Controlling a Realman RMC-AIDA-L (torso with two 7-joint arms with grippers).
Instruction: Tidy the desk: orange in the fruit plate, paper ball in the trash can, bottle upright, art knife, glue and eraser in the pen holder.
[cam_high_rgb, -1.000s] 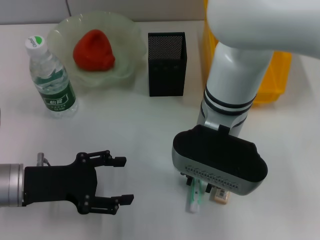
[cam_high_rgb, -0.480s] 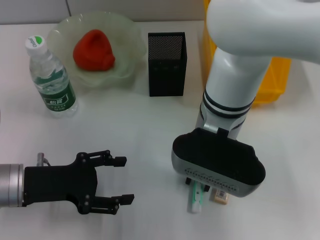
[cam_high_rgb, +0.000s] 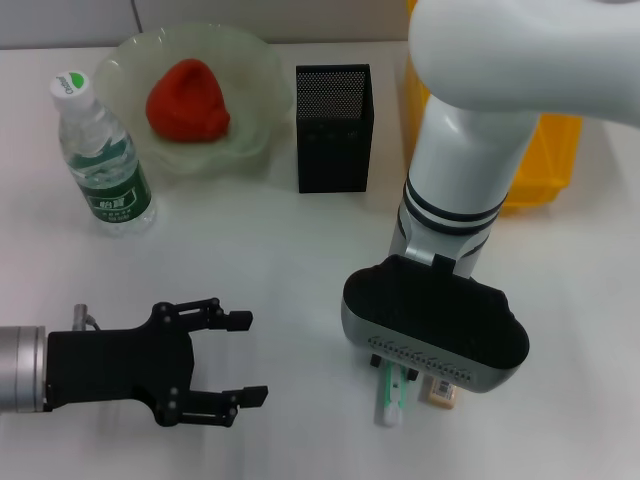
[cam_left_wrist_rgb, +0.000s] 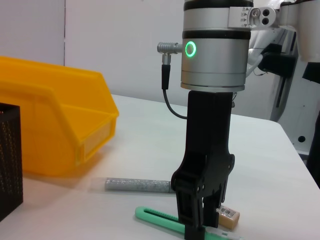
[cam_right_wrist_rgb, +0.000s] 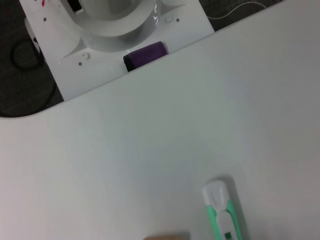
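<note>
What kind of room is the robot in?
Probably a robot lab set up like an office desk: a plain white table with a black mesh pen holder, a yellow parts bin and a green art knife.

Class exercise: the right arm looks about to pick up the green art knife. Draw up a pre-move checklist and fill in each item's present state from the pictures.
1. Right gripper directly over the art knife: ok; its fingers reach down to it.
2. Fingers closed on the knife: cannot tell.
3. Eraser clear of the fingers: not ok; it lies right beside them.
4. Glue stick out of the way: ok; it lies apart, behind the knife.
5. Pen holder upright and unobstructed: ok.
6. Left gripper clear of the work: ok; open, off to the left.
</note>
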